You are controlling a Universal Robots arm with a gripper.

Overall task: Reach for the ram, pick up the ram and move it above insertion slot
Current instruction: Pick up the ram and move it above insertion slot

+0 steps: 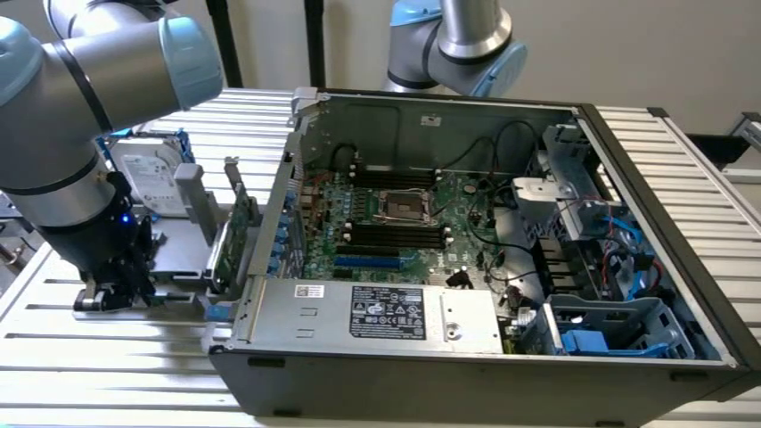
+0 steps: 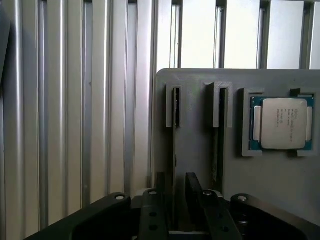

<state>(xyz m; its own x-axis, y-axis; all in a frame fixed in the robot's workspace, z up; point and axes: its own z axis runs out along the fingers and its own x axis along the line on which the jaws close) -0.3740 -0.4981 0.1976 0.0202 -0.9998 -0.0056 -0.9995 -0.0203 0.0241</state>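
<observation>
Black two-finger gripper (image 2: 176,179), fingers spread, straddles the thin green circuit-board ram (image 2: 174,150), which stands edge-on in a grey plastic holder (image 2: 195,140) at 9 o'clock of the open computer case (image 1: 476,383), exterior view. Advised: centre the fingers and close squarely on the board faces.

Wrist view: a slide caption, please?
Black gripper straddling the thin ram stick standing edge-on in a grey holder beside a silver processor.

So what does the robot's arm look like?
The arm is made of fat, round silver-grey tubes with pale blue caps at the joints. A tiny blue light glows near its wrist. Its jaws are black, with two flat bars and small round bolts.
</observation>
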